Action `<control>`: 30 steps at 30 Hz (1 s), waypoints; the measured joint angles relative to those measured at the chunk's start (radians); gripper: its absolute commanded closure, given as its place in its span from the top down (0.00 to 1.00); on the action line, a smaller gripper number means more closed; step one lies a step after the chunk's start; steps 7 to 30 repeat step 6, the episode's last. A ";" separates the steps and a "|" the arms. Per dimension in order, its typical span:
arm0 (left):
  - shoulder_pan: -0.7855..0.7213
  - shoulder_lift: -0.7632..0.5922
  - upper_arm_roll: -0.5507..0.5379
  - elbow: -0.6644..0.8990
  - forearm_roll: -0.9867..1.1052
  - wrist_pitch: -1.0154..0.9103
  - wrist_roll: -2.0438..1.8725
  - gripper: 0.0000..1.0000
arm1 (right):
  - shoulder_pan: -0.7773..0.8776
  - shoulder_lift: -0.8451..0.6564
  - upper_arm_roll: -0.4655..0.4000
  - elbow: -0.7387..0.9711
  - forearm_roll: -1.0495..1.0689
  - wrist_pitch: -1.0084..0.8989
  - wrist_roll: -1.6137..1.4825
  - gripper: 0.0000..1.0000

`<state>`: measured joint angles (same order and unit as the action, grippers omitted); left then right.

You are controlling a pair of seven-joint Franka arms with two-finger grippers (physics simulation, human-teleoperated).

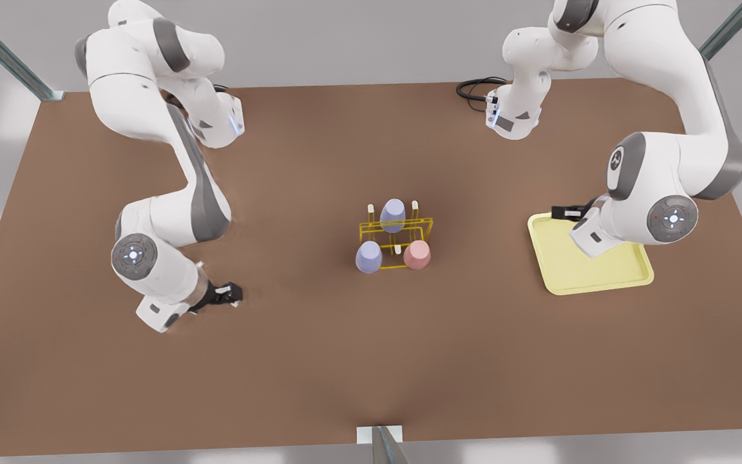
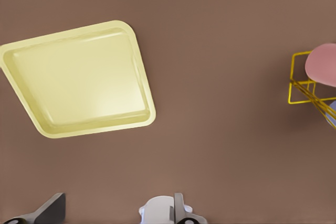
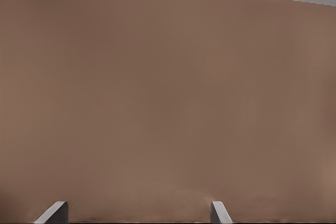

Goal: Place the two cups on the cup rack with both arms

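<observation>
Sitting on the yellow rack (image 1: 396, 233), two lavender cups (image 1: 369, 257) and a pink cup (image 1: 417, 254) are unobstructed. Left gripper (image 1: 564, 212), fingers wide, hangs over the tray (image 1: 628, 274); right gripper (image 1: 232, 295), also wide, hovers above bare table (image 1: 319, 361).

A brown table (image 1: 319, 348) carries, near its middle, a yellow wire cup rack (image 1: 397, 231) with a lavender cup (image 1: 368, 257) and a salmon pink cup (image 1: 417, 255) at its near side, and, well apart toward the front view's right, a pale-yellow tray (image 1: 564, 270).
</observation>
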<state>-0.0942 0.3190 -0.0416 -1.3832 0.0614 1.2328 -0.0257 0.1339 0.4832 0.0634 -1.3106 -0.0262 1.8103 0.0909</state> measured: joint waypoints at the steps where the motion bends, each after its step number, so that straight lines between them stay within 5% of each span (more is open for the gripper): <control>1: 0.002 0.000 0.000 -0.001 0.001 -0.003 0.007 1.00 | -0.037 -0.037 -0.004 -0.004 -0.013 -0.048 0.000 1.00; 6: 0.005 0.001 0.000 -0.002 0.008 -0.012 0.035 1.00 | -0.087 -0.288 -0.007 -0.145 -0.011 -0.205 -0.005 1.00; 30: 0.005 0.001 0.000 -0.002 0.008 -0.012 0.035 1.00 | -0.087 -0.288 -0.007 -0.145 -0.011 -0.205 -0.005 1.00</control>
